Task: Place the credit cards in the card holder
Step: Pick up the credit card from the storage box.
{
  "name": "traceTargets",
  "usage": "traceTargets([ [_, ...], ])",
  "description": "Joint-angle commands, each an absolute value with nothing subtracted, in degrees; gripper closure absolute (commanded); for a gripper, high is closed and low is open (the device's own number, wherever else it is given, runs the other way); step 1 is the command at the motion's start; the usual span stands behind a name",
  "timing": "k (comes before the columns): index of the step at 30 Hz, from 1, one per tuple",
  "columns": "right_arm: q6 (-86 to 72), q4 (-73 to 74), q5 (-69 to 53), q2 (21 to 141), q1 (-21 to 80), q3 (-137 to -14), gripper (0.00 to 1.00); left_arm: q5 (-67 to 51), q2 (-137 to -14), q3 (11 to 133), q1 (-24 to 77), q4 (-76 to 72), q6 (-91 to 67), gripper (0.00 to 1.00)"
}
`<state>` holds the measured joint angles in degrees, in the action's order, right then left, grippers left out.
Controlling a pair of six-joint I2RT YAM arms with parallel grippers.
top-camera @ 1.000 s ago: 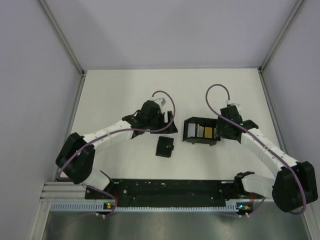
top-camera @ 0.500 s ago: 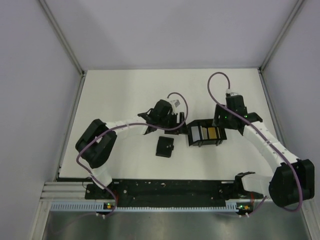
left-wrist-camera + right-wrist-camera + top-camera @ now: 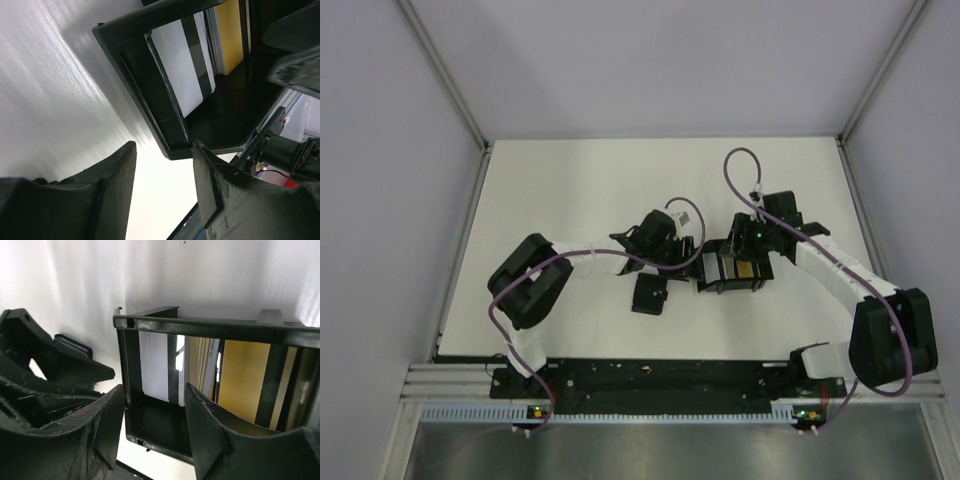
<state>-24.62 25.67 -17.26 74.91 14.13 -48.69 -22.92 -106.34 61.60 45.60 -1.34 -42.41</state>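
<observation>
you've one card holder point(image 3: 650, 295) and one box point(image 3: 730, 270). the holder lies just outside your spread left fingers point(image 3: 112, 192), well apart from the spread right fingers point(image 3: 215, 440).

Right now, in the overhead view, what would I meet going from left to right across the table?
left arm's elbow → card holder → left gripper → open black box holding the cards → right arm's elbow

Card holder point(image 3: 648, 298) left of open box point(image 3: 725, 290)
</observation>
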Motion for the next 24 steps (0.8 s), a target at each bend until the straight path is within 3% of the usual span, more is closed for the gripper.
traceTargets([
  [1,-25.23,22.15,-19.95,79.26,14.06,-48.69,0.49,-22.94,-106.78,61.35,45.88,-4.04,-43.15,0.48],
  [8,-24.17,22.32,-13.98,84.54,15.03,-49.13,0.39,-23.38,-108.63,62.05,46.41,-4.48,-43.59,0.50],
  [13,-23.47,20.66,-19.15,90.87,16.34,-50.18,0.37,-24.87,-109.69,62.58,46.58,-5.18,-43.59,0.55],
  [16,-23.38,20.22,-20.57,92.46,17.75,-51.15,0.41,-25.31,-110.04,62.75,46.76,-5.80,-43.77,0.59],
  [24,-23.47,18.81,-22.49,84.82,18.11,-50.71,0.71,-25.49,-109.95,63.63,46.84,-5.80,-43.77,0.63],
])
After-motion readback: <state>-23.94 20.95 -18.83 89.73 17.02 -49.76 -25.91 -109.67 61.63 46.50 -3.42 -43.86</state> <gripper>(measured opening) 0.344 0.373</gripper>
